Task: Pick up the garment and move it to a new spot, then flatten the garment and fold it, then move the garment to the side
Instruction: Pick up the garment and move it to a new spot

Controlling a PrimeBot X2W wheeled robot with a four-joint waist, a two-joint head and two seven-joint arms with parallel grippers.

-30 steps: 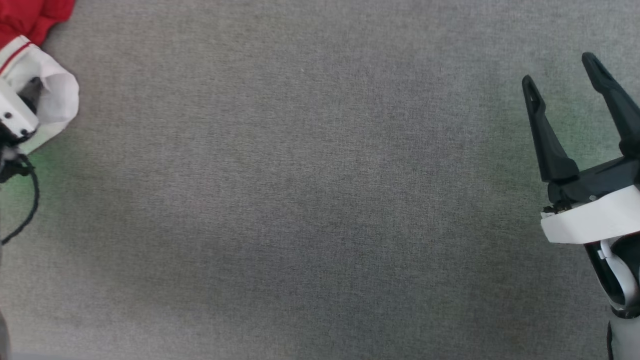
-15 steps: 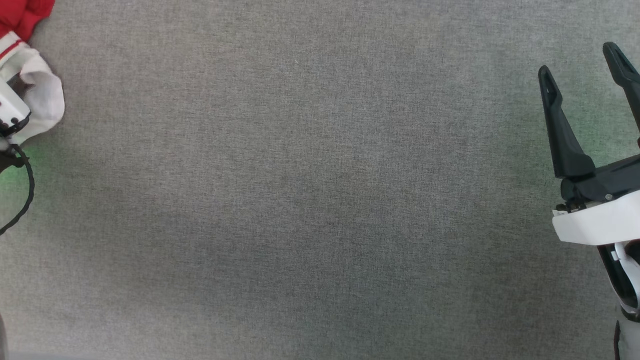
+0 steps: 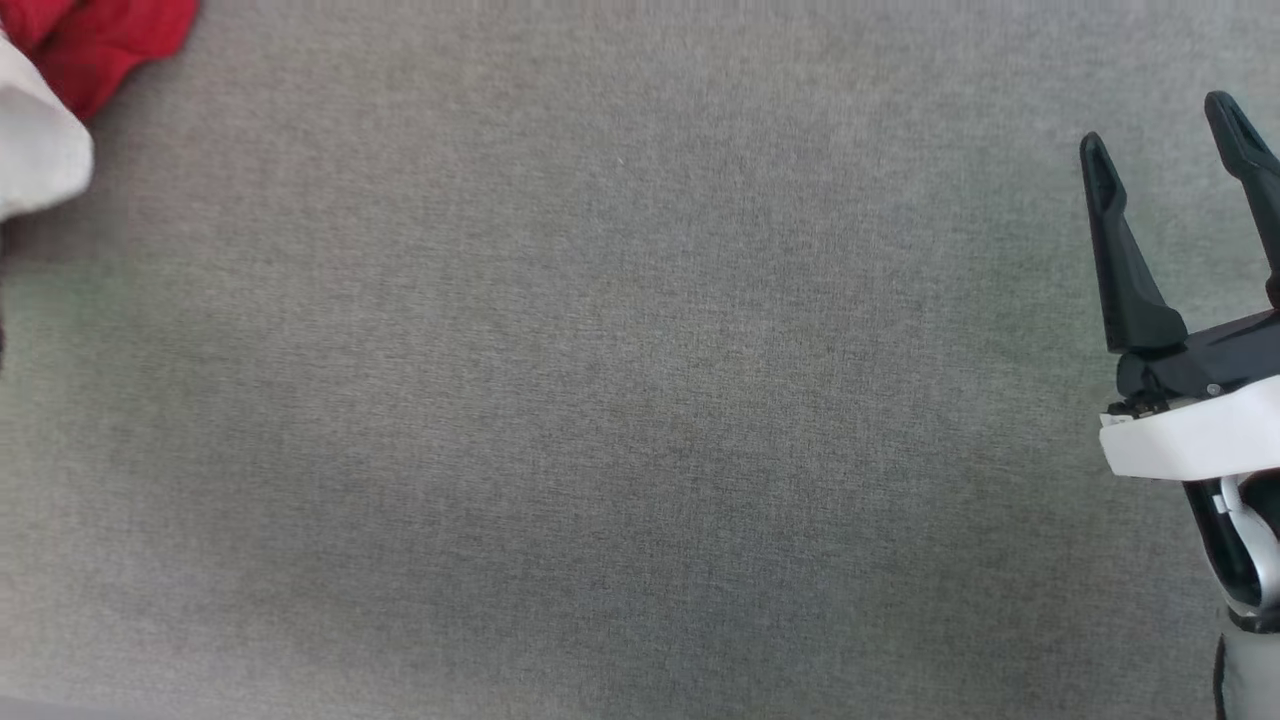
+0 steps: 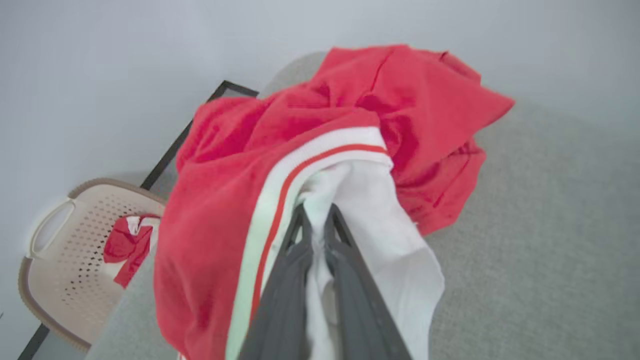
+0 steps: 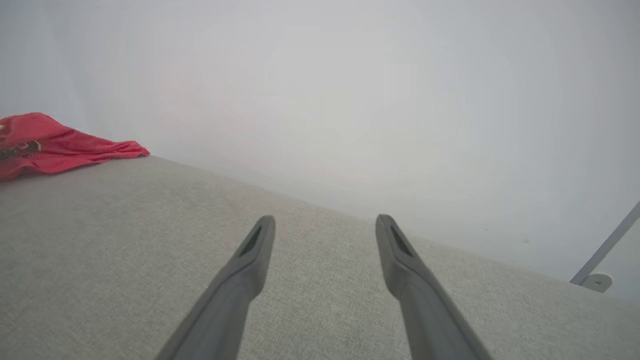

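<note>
Table [image 3: 640, 400]: grey woven cloth top, running across your whole head view. A pale wall [image 5: 350, 75] stands behind it in the right wrist view.

Garment [image 3: 95, 45]: bunched at the top left corner of your head view. The red body is toward the far edge and the white sleeve is nearer you, at the left border. From the left wrist it heaps up in folds, with the sleeve's white band and thin red stripe facing the camera.

Basket [image 4: 60, 250]: beige, perforated, off the table's edge, with a red-and-white cloth [image 4: 127, 242] lying in it.

Right gripper [image 3: 1156, 125]: at the right border, well apart from the garment. Its fingers are spread wide with nothing between them.

Left gripper [image 4: 316, 220]: your fingers are pinched together on the white sleeve fabric.
</note>
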